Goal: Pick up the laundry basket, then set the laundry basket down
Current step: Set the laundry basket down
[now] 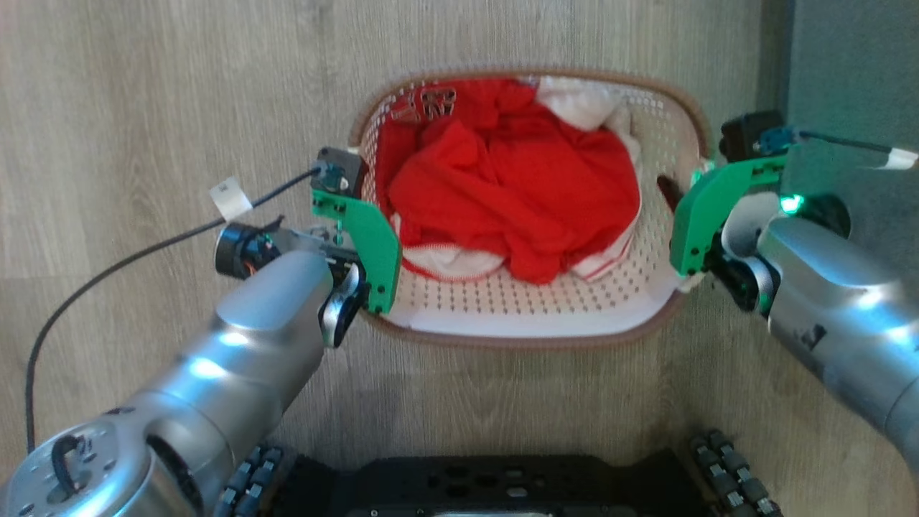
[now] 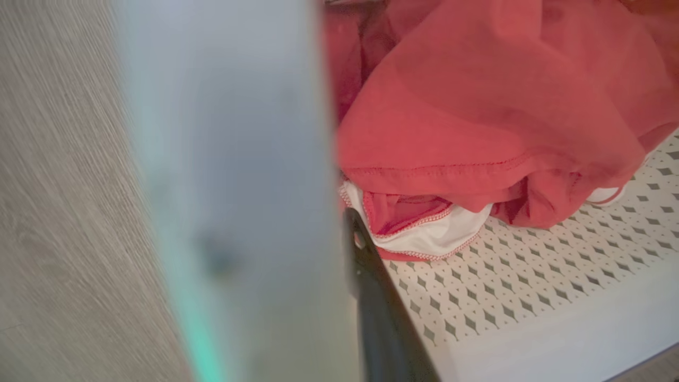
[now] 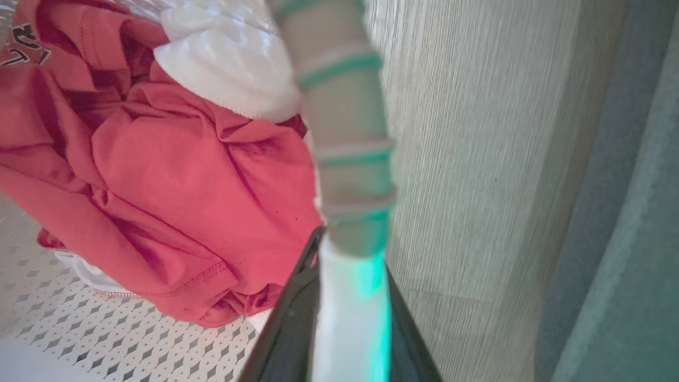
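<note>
The white perforated plastic laundry basket with a brown rim sits mid-view over the wood-look floor. Its crumpled red garment bears illegible white-edged black lettering at 11 o'clock. The left end effector grasps the wall at 9 o'clock, the right end effector at 3 o'clock.

from my head camera the light is bright and even, and the pale wood-grain floor reads clean. hard white glare sits on the silver left forearm, and a green lamp on the right wrist tints the metal around it. in both wrist views the edge of the white perforated plastic laundry basket is a smeared, out-of-focus band. the red cloth behind it is fairly sharp but washed pinkish.
</note>
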Controlling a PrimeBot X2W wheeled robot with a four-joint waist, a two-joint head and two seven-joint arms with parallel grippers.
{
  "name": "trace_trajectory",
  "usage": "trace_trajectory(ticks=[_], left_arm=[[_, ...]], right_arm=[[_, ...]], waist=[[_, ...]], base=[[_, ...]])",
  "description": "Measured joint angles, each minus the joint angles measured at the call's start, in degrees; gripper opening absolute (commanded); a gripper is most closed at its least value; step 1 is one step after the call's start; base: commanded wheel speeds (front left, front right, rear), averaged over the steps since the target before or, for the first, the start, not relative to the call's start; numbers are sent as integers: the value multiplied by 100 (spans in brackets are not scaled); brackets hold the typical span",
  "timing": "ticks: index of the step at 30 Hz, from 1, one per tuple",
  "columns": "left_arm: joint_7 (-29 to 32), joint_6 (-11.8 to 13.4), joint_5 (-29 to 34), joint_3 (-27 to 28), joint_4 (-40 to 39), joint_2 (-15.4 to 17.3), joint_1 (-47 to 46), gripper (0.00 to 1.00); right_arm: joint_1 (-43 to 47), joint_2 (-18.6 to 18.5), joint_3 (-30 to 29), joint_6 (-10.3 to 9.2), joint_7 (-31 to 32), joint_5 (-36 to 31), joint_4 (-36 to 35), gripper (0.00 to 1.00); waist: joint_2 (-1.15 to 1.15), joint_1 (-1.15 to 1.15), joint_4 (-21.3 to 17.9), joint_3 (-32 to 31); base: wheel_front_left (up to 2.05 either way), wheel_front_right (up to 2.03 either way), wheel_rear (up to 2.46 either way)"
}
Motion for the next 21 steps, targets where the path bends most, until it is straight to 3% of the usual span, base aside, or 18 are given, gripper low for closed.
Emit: trace_trajectory(ticks=[21], left_arm=[[2, 148, -18, 49, -68, 1, -255, 0]], right_arm=[[-356, 7, -13, 10, -467, -366, 102, 0]], waist=[[0, -1, 68, 669]], base=[[0, 0, 0]])
